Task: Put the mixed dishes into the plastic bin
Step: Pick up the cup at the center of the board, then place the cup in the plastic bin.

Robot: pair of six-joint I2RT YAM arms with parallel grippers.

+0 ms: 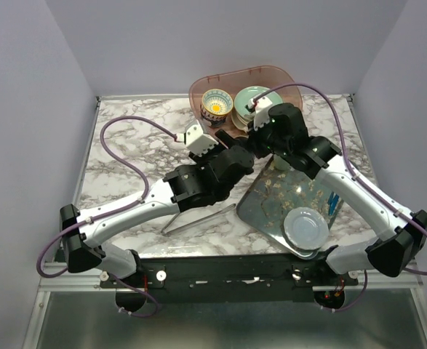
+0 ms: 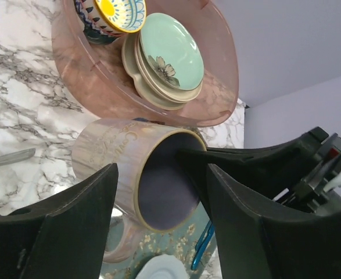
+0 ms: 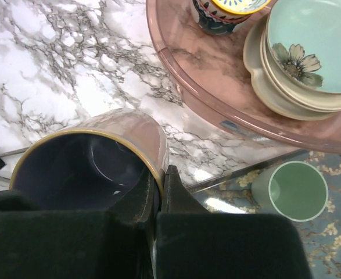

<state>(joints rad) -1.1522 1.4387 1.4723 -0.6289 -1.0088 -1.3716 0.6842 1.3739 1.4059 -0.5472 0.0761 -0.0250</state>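
My right gripper is shut on the rim of the pale lilac mug, one finger inside and one outside. It holds the mug tilted on its side just in front of the pink plastic bin. My left gripper is open, with its fingers on either side of the mug, not touching it. In the bin sit the navy-and-yellow bowl and the mint-green plate, which is stacked on beige dishes. In the top view both grippers meet near the bin's front and hide the mug.
A floral tray lies at the front right with a pale blue plate, a small green cup and a blue tool on it. Long metal tongs lie on the marble left of the tray.
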